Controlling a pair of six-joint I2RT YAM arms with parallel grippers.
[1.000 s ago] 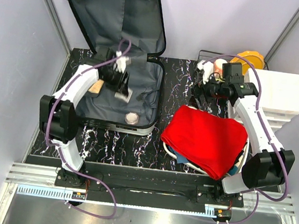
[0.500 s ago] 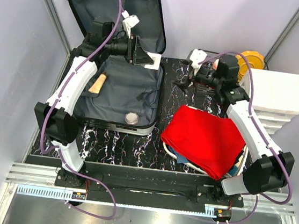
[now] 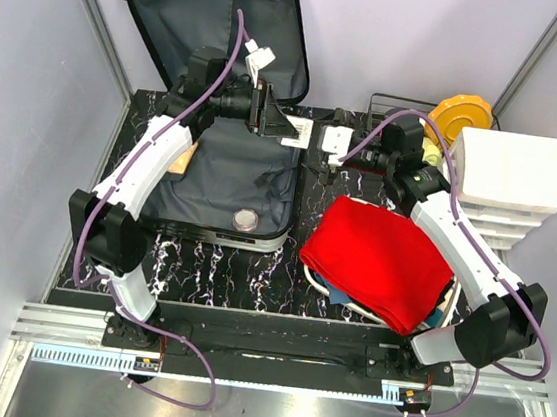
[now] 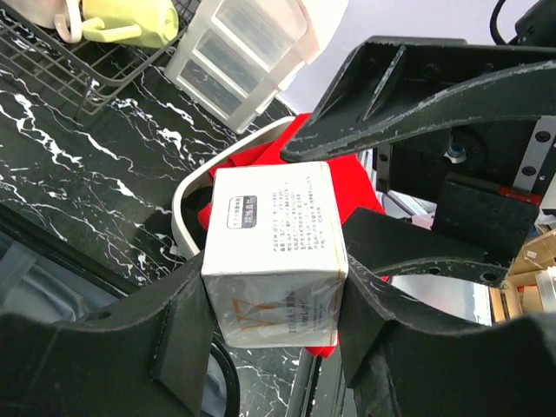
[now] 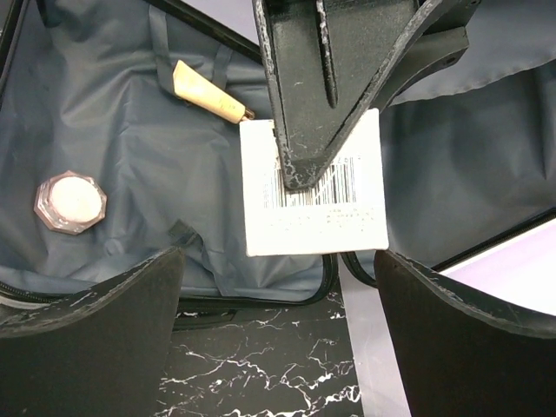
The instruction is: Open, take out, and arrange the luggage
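Note:
The luggage (image 3: 217, 176) lies open at the back left, its lid (image 3: 219, 21) leaning on the wall, and its grey lining shows in the right wrist view (image 5: 113, 130). My left gripper (image 3: 286, 127) is shut on a white printed box (image 3: 297, 130) and holds it in the air over the luggage, near its right edge. The left wrist view shows the box (image 4: 274, 243) squeezed between that gripper's (image 4: 274, 304) fingers. My right gripper (image 3: 320, 153) is open and faces the box from the right, apart from it. In the right wrist view the box (image 5: 313, 187) hangs just beyond this gripper (image 5: 278, 262).
A small round jar (image 3: 245, 219) and a tan tube (image 3: 178, 162) lie in the luggage. A red cloth (image 3: 384, 256) covers a white basin (image 3: 318, 284) at the front right. A white drawer organiser (image 3: 513, 185), a wire rack (image 3: 390, 111) and a yellow item (image 3: 460, 114) stand at the back right.
My left gripper lifted the white box out of the luggage and carried it to the right. My right gripper swung left towards the box.

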